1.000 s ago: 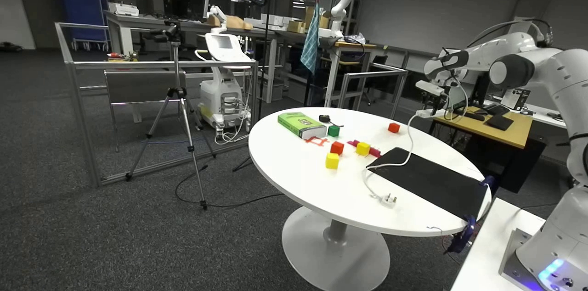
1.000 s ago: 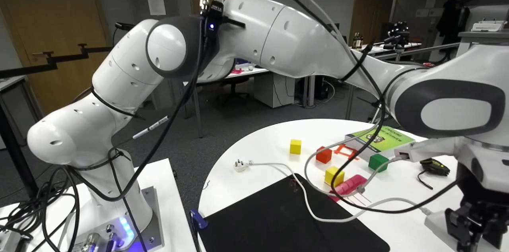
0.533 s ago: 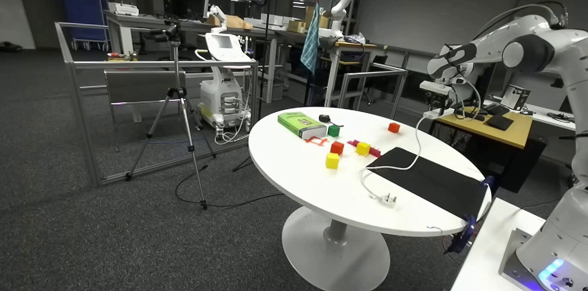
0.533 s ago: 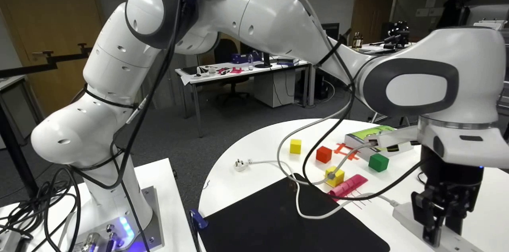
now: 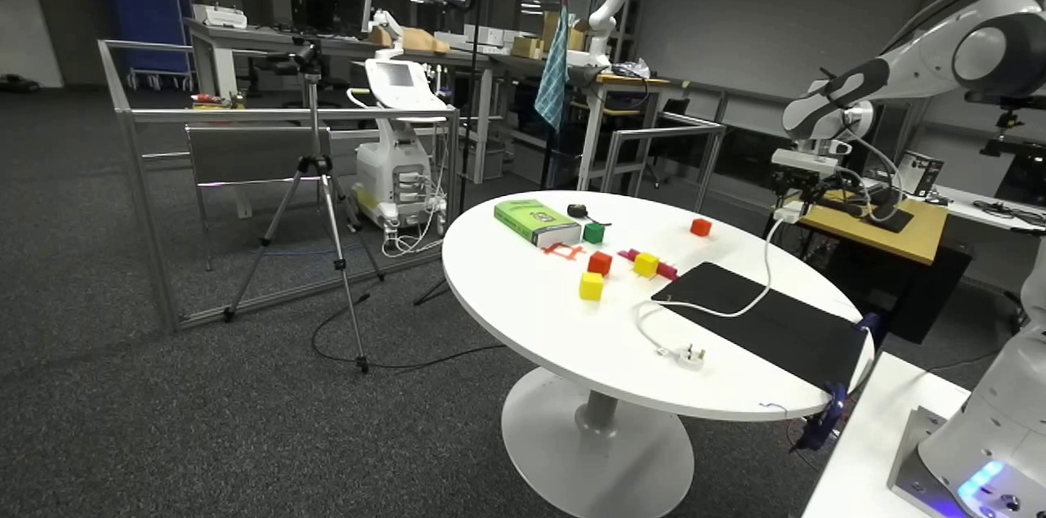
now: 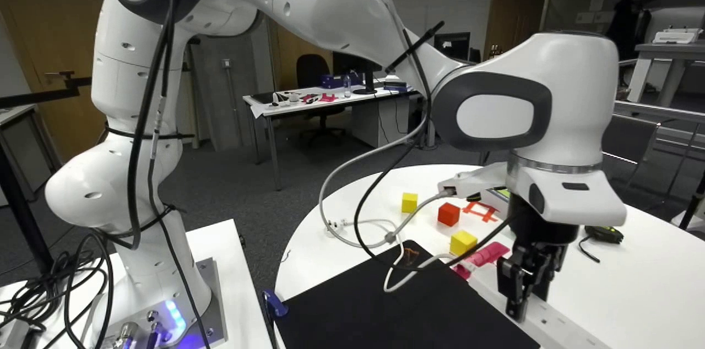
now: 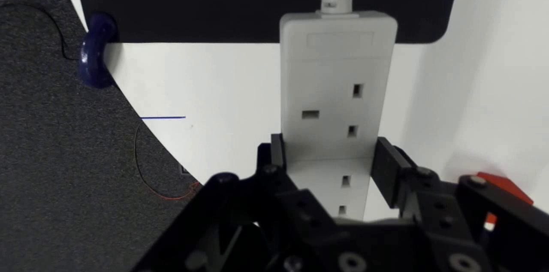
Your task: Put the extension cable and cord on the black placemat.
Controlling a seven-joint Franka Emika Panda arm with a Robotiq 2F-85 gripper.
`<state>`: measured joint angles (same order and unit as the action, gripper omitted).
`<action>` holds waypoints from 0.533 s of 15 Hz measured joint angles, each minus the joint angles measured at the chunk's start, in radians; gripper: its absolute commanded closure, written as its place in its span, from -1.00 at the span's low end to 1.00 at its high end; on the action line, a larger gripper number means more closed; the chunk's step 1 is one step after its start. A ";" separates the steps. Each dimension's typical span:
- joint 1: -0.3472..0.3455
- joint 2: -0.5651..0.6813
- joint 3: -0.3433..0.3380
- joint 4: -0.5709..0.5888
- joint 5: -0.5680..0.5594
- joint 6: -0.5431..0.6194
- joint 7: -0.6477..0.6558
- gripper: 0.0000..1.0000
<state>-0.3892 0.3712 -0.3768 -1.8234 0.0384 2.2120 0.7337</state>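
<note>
My gripper (image 7: 329,152) is shut on the white socket block (image 7: 339,70) of the extension cable, one finger against each long side. In both exterior views the block (image 5: 790,212) (image 6: 551,322) hangs above the table, held by the gripper (image 6: 520,302). In the wrist view its cord end overlaps the black placemat (image 7: 193,6) and the rest is over white table. The white cord (image 5: 739,312) droops from the block across the placemat (image 5: 776,326) and loops off its edge. Its plug (image 5: 690,356) lies on the white table beside the mat, partly hidden behind a robot cable in an exterior view (image 6: 333,226).
Yellow blocks (image 5: 591,286) (image 5: 645,265), red blocks (image 5: 599,263) (image 5: 700,227), a green block (image 5: 594,233), a pink strip (image 6: 487,255) and a green book (image 5: 535,220) lie on the table. Blue clamps (image 5: 825,420) (image 7: 96,49) grip the edge. Robot cables (image 6: 363,217) hang in loops.
The arm has carried the held block back toward the robot's base and nearer the placemat. The cord sags lower and farther over the mat. The plug has barely moved.
</note>
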 measured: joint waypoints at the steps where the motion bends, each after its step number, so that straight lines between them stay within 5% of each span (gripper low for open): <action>1: 0.000 -0.037 0.000 -0.050 0.000 0.009 -0.037 0.41; 4: 0.001 -0.148 -0.001 -0.206 -0.003 0.064 -0.132 0.41; 5: 0.001 -0.185 -0.001 -0.260 -0.007 0.087 -0.159 -0.09; 8: 0.002 -0.200 -0.001 -0.285 -0.006 0.092 -0.162 -0.09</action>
<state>-0.3875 0.1712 -0.3782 -2.1082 0.0322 2.3044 0.5718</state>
